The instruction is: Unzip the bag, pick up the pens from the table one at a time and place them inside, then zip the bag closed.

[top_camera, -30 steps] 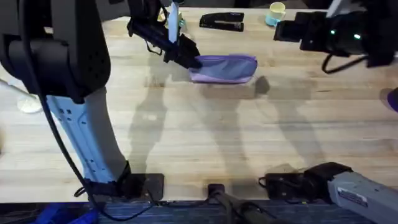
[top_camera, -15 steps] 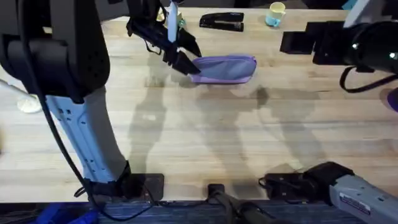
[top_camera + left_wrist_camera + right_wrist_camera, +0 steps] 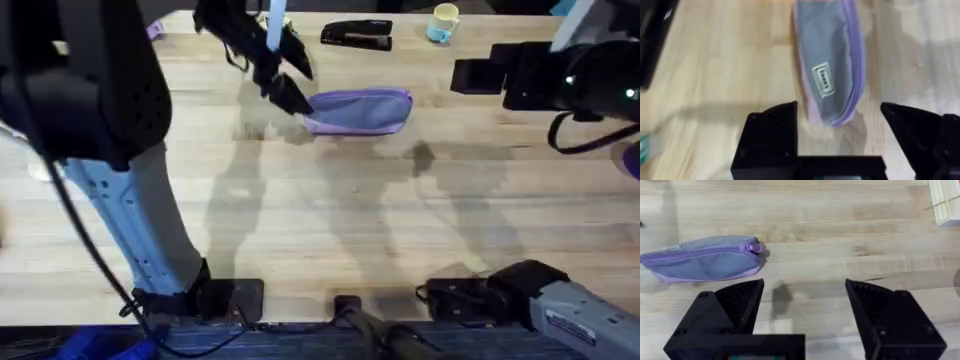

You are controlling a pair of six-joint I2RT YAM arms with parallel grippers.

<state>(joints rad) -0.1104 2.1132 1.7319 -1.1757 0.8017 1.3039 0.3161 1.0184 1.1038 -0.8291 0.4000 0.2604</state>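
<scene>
The lavender bag [image 3: 360, 110] lies flat on the table [image 3: 330, 210], far of centre. In the right wrist view the bag [image 3: 702, 260] has its zipper line running closed to the pull [image 3: 753, 247] at the end nearest that arm. My left gripper [image 3: 290, 95] hovers open at the bag's left end. In the left wrist view that gripper [image 3: 840, 132] has the tip of the bag [image 3: 827, 65] between its spread fingers without touching it. My right gripper [image 3: 470, 75] hangs open to the right of the bag, apart from it; it is empty [image 3: 805, 302]. The pens are out of view.
A black stapler [image 3: 356, 36] lies at the far edge behind the bag, and a small yellow cup [image 3: 443, 20] stands to its right. A pale wooden box corner [image 3: 945, 202] shows in the right wrist view. A green sliver [image 3: 642, 147] sits at the left wrist view's edge.
The right arm swung to the right, away from the bag, then held still. The left gripper drew back slightly toward the far left, off the bag's end.
</scene>
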